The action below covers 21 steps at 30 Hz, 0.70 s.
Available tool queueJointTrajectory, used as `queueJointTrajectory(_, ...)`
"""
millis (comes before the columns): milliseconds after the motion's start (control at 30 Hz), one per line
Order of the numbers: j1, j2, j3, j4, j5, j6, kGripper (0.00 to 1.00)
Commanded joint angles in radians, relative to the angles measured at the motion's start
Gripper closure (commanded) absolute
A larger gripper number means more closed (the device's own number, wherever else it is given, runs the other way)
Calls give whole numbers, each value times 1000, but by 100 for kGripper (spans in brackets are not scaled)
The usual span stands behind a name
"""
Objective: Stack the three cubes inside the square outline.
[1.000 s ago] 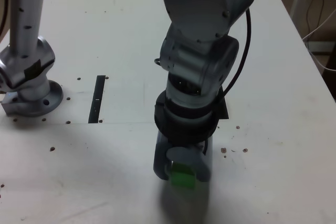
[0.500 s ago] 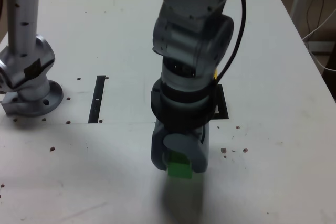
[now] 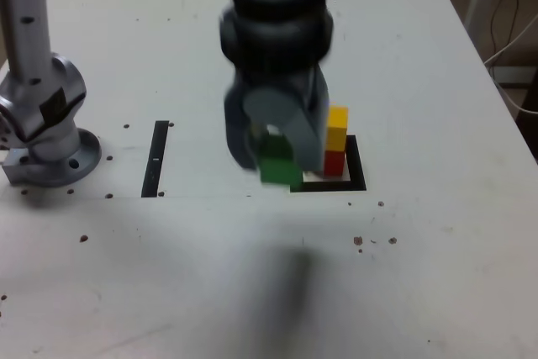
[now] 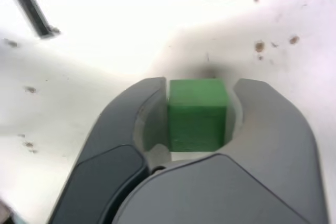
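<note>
Green cube [image 4: 197,115] btwn fingers [image 4: 152,114], above table [image 3: 202,292].

On the white, flat counter [image 3: 395,292], a black, flat square outline [image 3: 356,166] lies to the exterior view's right of a narrow, straight black strip [image 3: 155,160]. Within the outline sits a red cube [image 3: 334,164], with a yellow cube [image 3: 336,130] on top. A green cube [image 3: 280,172] is between the fingers of the grey end effector [image 3: 280,153], above the counter and to the exterior view's left of the stack. A grey, rounded base [image 3: 55,153] stands left of the strip in that view.
</note>
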Motion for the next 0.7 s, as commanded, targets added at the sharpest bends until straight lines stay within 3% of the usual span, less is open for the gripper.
queueJointTrajectory(0, 59, -51, -50, 76, -2, 35, 93)
queueJointTrajectory(167, 189, -98, -85, 129, -16, 119, 95)
queueJointTrajectory(367, 301, -79, -93, 137, -2, 194, 95)
queueJointTrajectory(500, 335, -37, -91, 136, 6, 213, 95)
queueJointTrajectory(667, 339, 13, -105, 130, -10, 213, 95)
